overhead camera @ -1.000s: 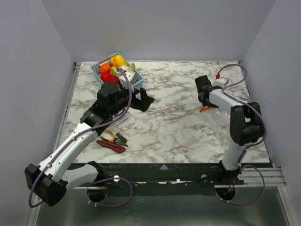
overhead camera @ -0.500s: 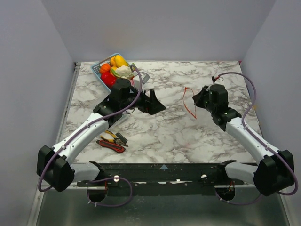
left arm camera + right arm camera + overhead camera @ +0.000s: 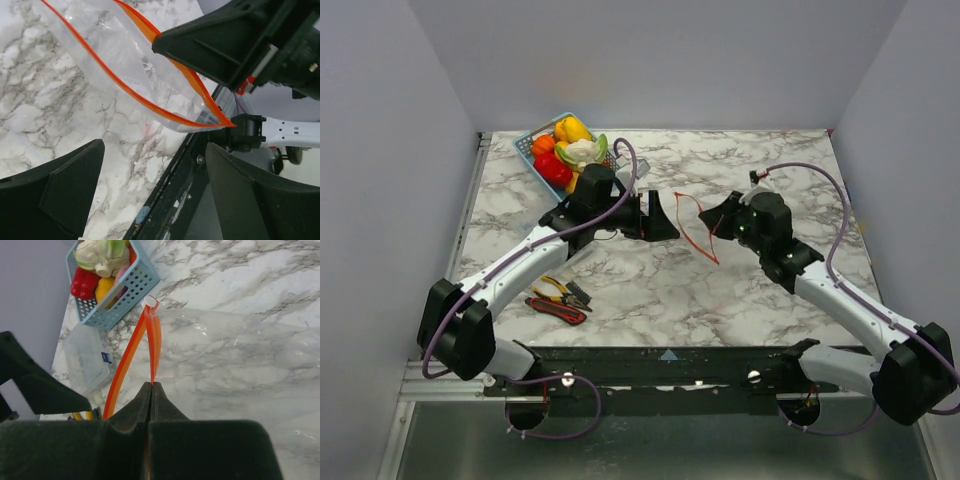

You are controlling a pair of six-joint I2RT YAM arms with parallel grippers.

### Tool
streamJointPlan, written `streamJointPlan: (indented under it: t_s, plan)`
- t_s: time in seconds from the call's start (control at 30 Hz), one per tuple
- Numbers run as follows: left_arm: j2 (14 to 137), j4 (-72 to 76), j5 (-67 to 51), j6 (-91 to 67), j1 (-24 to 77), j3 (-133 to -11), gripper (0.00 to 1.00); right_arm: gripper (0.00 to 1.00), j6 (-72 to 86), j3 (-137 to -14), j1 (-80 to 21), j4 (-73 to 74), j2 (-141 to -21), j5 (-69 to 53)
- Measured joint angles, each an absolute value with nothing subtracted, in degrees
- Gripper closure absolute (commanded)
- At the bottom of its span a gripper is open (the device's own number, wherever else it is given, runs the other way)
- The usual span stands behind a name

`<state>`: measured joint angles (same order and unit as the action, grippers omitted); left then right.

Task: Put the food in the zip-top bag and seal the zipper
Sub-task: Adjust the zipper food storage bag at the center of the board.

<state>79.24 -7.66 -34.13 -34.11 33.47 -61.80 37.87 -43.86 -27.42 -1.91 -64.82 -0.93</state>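
Above the marbled table hung the clear, crinkly zip-top bag, which was ahead of the right tool; that tool was pinching the bag's thin orange-red zipper. The left tool was spread and empty, facing the bag, with glossy food in a lattice basket behind it.

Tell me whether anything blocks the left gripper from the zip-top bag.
Nothing visible does. The left gripper, open, faces the zip-top bag directly; the right gripper pinches its zipper from the far side, with only bare table between.

Zip-top bag and blue basket, each cropped by a wrist view's top edge.
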Motion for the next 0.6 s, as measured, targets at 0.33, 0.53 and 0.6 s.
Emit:
streamJointPlan:
  t_s: [0.33,0.53,0.6]
  plan:
    - [87.9,-7.8,-39.8,-41.8,31.5,-63.2,0.51,0.99,34.7,-45.5,-39.0,-1.2,-65.7,11.0]
    - [90.2,-8.2,-41.1,-43.6,31.5,-63.2,0.73,1.0,32.4,-49.5,-45.9,2.2,-69.8,21.1]
    - [90.1,-8.9,-40.9,-43.4,31.5,-63.2,0.84,1.0,31.8,-52.7,-48.1,5.2,-72.0,25.7]
